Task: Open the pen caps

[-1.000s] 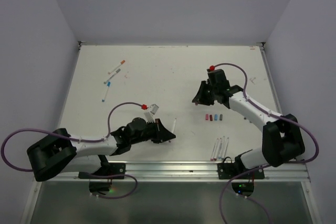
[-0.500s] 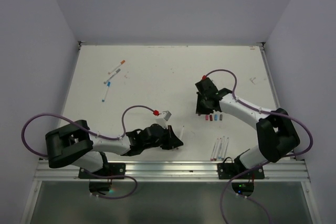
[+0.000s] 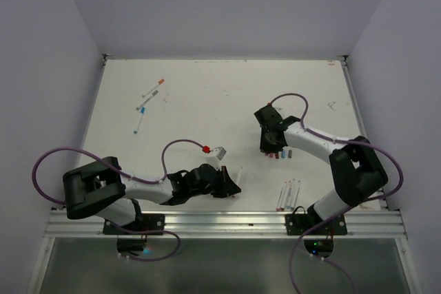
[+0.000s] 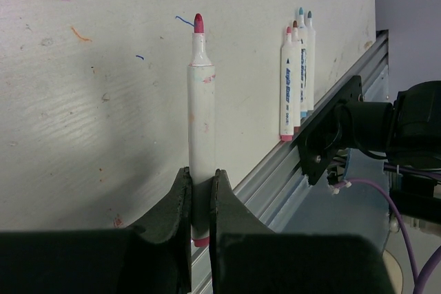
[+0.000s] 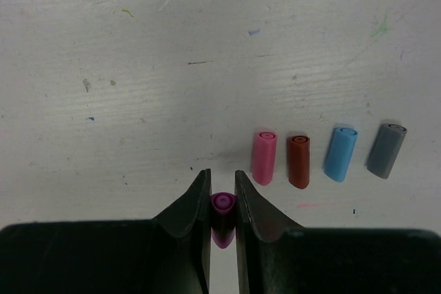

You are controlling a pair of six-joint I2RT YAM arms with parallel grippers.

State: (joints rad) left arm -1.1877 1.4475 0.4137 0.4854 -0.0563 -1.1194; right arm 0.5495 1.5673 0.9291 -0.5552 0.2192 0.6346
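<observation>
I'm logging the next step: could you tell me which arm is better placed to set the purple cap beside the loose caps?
Right: the right gripper grips the purple cap next to the pink cap; the left gripper holds an uncapped pen.

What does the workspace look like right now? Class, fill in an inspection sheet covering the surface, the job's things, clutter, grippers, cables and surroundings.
surface: white table, scuffed with ink marks.
job's things: four loose caps in a row, pink, red-brown, blue, grey; uncapped pens by the near rail; capped pens far left.
clutter: one small pale item far right, too small to identify.
grippers: left gripper shut on an uncapped pink-tipped pen; right gripper shut on a purple cap.
cables: purple cables looped over both arms.
surroundings: plain pale walls; metal rail in front.
</observation>
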